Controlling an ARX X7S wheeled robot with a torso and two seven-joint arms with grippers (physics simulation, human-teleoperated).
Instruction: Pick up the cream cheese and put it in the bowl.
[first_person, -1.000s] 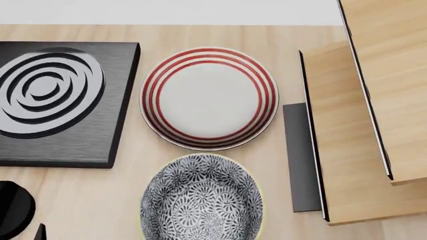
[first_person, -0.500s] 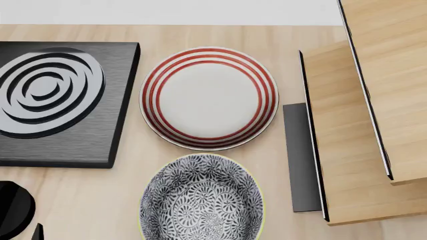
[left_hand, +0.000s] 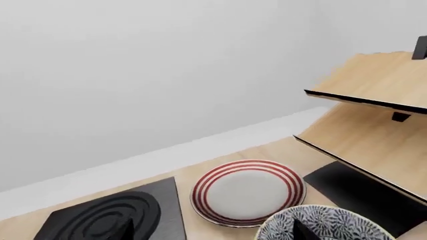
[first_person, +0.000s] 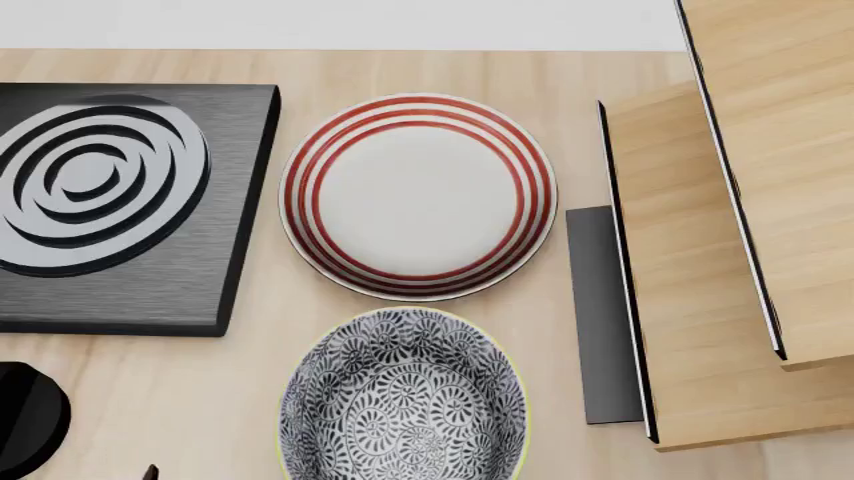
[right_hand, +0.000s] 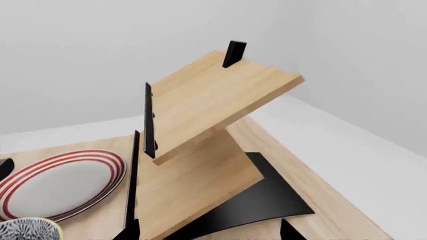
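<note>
The bowl (first_person: 403, 395), deep and round with a blue-and-white floral pattern and a pale rim, sits at the near middle of the wooden table. It also shows in the left wrist view (left_hand: 327, 225) and at the edge of the right wrist view (right_hand: 27, 230). The cream cheese is in none of the views. My left gripper (left_hand: 213, 236) is open and empty, its fingers spread above the table between the burner block and the bowl. My right gripper (right_hand: 210, 234) is open and empty, in front of the wooden rack. In the head view only a dark part of the left arm (first_person: 27, 420) shows.
A white plate with red rings (first_person: 418, 196) lies behind the bowl. A black burner block with grey rings (first_person: 114, 200) lies at the left. A two-tier slanted wooden rack (first_person: 721, 230) on a black base (first_person: 601, 310) stands at the right. A white wall is behind.
In the head view the small dark tip at the bottom left has shifted right and lower, almost out of frame. Bowl, plate and rack have not moved.
</note>
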